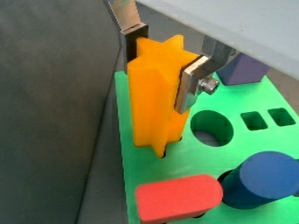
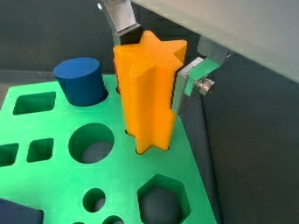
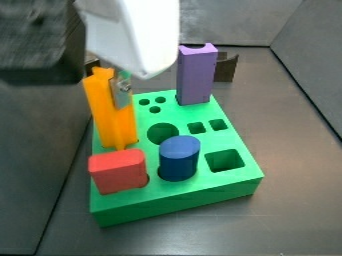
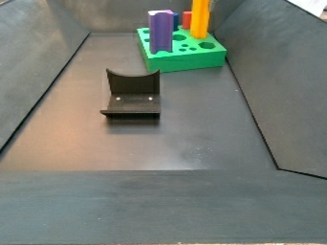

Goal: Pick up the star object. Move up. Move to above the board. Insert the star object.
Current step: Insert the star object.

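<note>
The star object [image 1: 158, 101], a tall orange-yellow ridged prism, stands upright with its lower end in a hole at the middle of one edge of the green board [image 1: 267, 94]. It shows in both wrist views [image 2: 146, 101] and both side views [image 3: 104, 115] [image 4: 201, 14]. My gripper [image 1: 163, 70] is over the middle of that edge of the board [image 2: 128, 175], its two fingers against opposite sides of the star's upper part, shut on it. In a side view the gripper [image 3: 118, 90] sits just under the white wrist housing.
On the board [image 3: 201, 195] stand a tall purple block [image 3: 197, 72], a short blue cylinder [image 3: 179, 158] and a red block [image 3: 116, 170]. Several holes are open. The fixture [image 4: 132, 94] stands on the dark floor in front of the board [image 4: 185, 59]. Dark walls enclose the floor.
</note>
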Robot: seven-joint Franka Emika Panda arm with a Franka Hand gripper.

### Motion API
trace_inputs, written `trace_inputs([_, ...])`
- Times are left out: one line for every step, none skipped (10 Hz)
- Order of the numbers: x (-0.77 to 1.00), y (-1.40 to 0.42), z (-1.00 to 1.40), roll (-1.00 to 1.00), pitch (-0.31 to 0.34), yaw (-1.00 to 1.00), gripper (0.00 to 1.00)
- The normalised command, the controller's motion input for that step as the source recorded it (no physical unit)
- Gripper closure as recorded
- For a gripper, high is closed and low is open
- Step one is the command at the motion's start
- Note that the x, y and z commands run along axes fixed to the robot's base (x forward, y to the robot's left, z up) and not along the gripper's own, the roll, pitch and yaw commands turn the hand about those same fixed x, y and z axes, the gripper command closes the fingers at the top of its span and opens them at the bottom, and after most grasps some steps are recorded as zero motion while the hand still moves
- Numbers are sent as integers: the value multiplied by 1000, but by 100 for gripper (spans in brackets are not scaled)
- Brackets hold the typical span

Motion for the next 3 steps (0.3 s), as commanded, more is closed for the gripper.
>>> trace_inputs([-97,-54,-831,93,-221,-26,100])
trace_inputs([0,6,0,-14,-24,0,100])
trace_inputs([0,0,0,0,0,0,100])
